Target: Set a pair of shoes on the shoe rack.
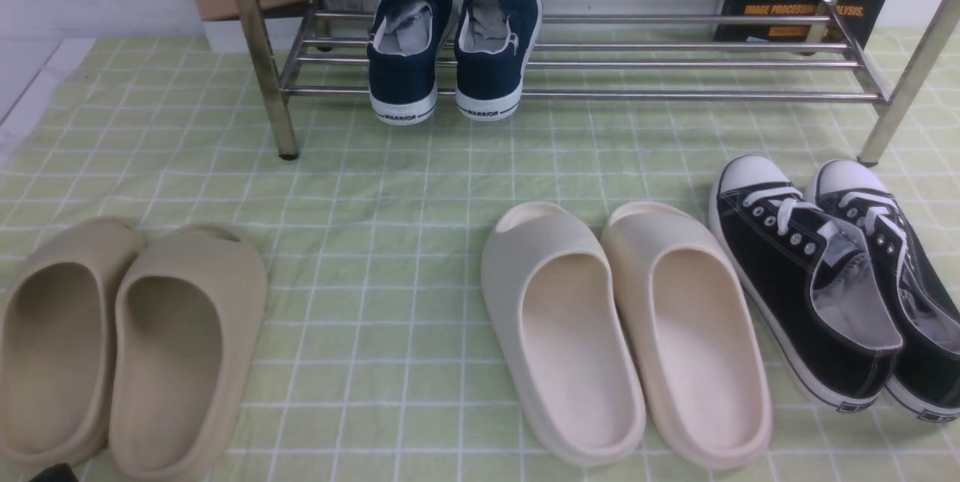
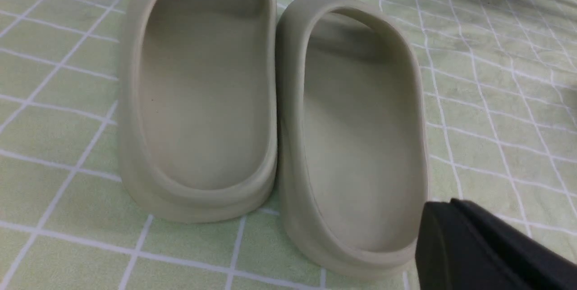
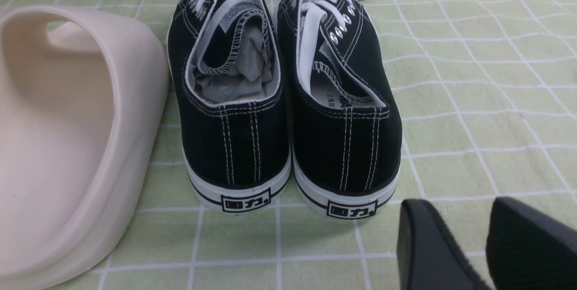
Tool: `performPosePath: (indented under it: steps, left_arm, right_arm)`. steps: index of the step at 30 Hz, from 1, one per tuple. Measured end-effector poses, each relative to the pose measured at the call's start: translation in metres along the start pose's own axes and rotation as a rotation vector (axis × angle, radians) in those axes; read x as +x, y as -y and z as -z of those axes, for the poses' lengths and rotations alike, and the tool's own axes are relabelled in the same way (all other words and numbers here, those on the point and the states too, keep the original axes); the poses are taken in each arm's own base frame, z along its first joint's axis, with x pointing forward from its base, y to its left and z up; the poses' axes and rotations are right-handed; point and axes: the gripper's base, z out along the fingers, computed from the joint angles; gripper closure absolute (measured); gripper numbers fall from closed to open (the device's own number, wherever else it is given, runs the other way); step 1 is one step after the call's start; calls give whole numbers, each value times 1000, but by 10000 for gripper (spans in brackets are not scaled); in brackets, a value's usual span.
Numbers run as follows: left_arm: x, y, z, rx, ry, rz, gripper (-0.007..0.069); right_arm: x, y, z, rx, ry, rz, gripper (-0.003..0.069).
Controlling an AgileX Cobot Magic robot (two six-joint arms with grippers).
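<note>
Navy sneakers (image 1: 457, 55) sit racked; don't nudge them.
Your left gripper (image 2: 455, 240) is closed, your right gripper (image 3: 446, 236) apart and empty; heels overhanging the shoe rack (image 1: 675, 97) could catch a passing arm.

Four slides (image 1: 701, 332), four sneakers (image 1: 806, 279), one rack (image 1: 600, 96)

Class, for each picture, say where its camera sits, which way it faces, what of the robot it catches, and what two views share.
Front: between the arms, facing forward to the metal rack; a dark tip at the lower left corner.
Left wrist: on that arm, facing the beige slides; dark fingers.
Right wrist: facing the black sneakers; two fingers.
Front and right wrist share those sneakers.
</note>
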Motion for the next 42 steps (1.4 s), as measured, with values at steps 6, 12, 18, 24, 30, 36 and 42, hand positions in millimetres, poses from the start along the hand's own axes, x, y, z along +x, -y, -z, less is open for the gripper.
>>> performPosePath:
  steps: [6, 12, 18, 24, 30, 36, 42]
  left_arm:
    - [0, 1, 0, 10, 0, 37, 638]
    - [0, 2, 0, 18, 0, 71, 638]
    - [0, 2, 0, 19, 0, 73, 638]
    - [0, 2, 0, 19, 0, 73, 638]
    - [0, 2, 0, 19, 2, 73, 638]
    - [0, 2, 0, 19, 2, 73, 637]
    - [0, 2, 0, 19, 2, 73, 637]
  right_arm:
    - [0, 0, 0, 0, 0, 0, 417]
    - [0, 0, 0, 0, 0, 0, 417]
    - [0, 0, 0, 0, 0, 0, 417]
    - [0, 0, 0, 0, 0, 0, 417]
    - [0, 0, 0, 0, 0, 0, 419]
    - [0, 0, 0, 0, 0, 0, 419]
    - [0, 0, 0, 0, 0, 0, 419]
